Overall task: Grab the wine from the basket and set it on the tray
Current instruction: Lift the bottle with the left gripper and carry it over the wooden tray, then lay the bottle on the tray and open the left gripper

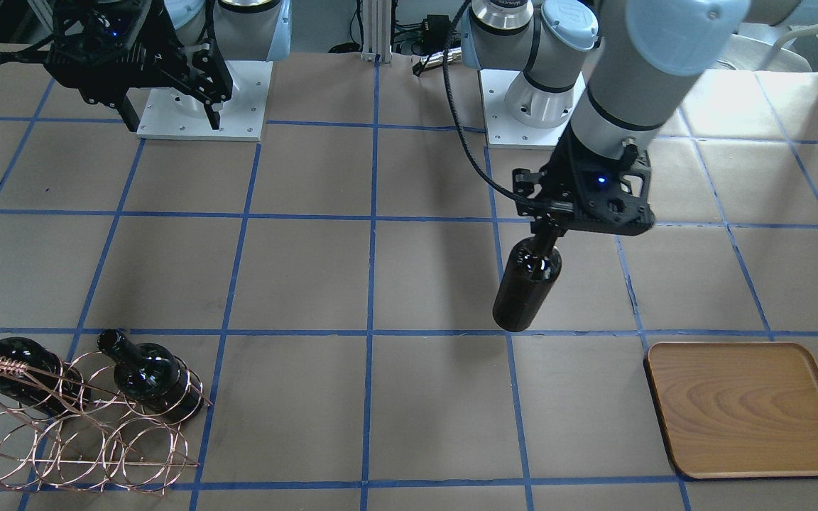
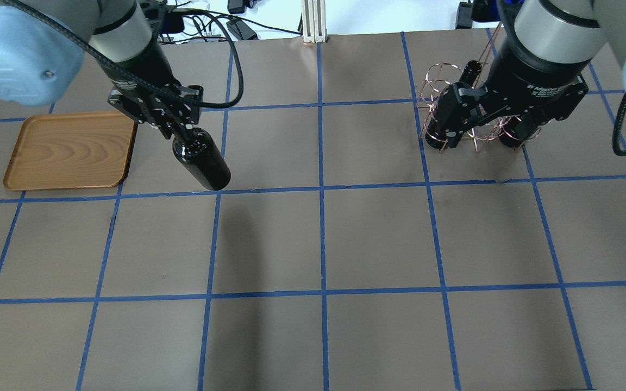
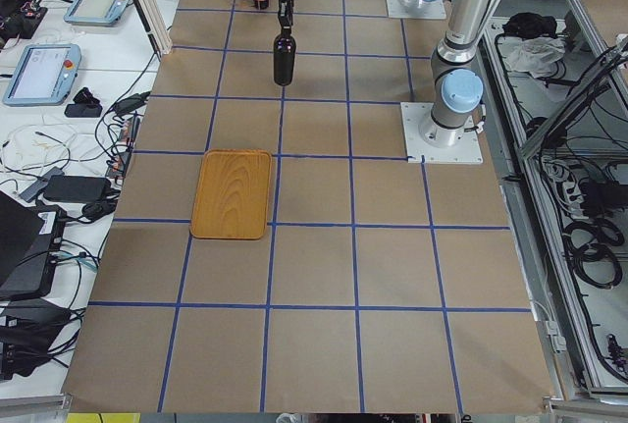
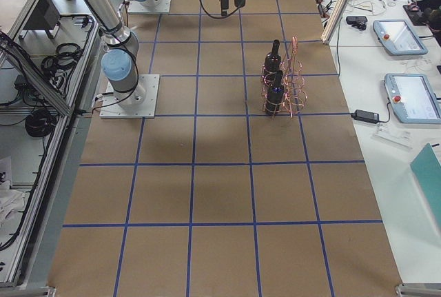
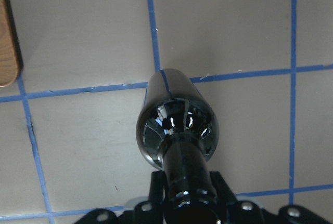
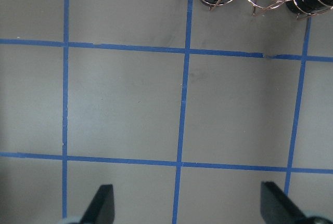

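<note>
**Bottle hung by its neck, short of the tray**
Your left gripper was closed on the slim neck of the bottle, which hung tilted at centre right of the front view. The tray lay at lower right, well apart. The glossy neck could have slipped or swung in that grip, and a tilted landing on the rim could have toppled it. Your right gripper, upper left, was wide open and empty. The basket sat at lower left.

Tray on surface at robot's left, basket well apart at its right, two bottles in basket, wine in left tool over surface, near tray.
</note>
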`<state>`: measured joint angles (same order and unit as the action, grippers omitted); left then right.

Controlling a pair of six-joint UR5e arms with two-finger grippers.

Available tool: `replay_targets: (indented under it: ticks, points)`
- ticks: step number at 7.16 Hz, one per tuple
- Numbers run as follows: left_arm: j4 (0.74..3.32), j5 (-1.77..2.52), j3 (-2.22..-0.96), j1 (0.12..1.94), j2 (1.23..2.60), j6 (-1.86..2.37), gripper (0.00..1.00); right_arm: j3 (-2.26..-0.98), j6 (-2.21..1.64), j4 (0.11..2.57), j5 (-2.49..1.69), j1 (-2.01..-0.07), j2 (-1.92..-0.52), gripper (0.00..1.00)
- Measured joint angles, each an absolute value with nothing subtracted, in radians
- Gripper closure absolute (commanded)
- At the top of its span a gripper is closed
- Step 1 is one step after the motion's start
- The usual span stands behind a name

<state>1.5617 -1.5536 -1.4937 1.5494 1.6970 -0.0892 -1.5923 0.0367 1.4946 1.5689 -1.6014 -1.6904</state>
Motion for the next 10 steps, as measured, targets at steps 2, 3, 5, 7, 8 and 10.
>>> replay_targets:
  ticks: [2,3,5,7,8,10]
  points:
    - [1.56,-1.559,-1.427,1.385,1.741,-0.247,1.0,-1.592,0.036,1.495,1.567,-1.601,-1.69,0.0]
    - [1.56,-1.56,-1.393,1.315,1.765,-0.335,1.0,-1.592,0.034,1.495,1.564,-1.601,-1.69,0.0]
    - [1.56,-1.561,-1.35,1.211,1.812,-0.472,1.0,-1.592,0.032,1.495,1.562,-1.601,-1.69,0.0]
    - [1.56,-1.562,-1.315,1.142,1.851,-0.561,1.0,-1.592,0.032,1.495,1.561,-1.601,-1.69,0.0]
    - [1.56,-1.568,-1.3,1.124,1.869,-0.59,1.0,-1.592,0.032,1.495,1.56,-1.601,-1.69,0.0]
    - [1.544,-1.58,-1.271,1.087,1.911,-0.646,1.0,-1.592,0.031,1.498,1.558,-1.601,-1.69,0.0]
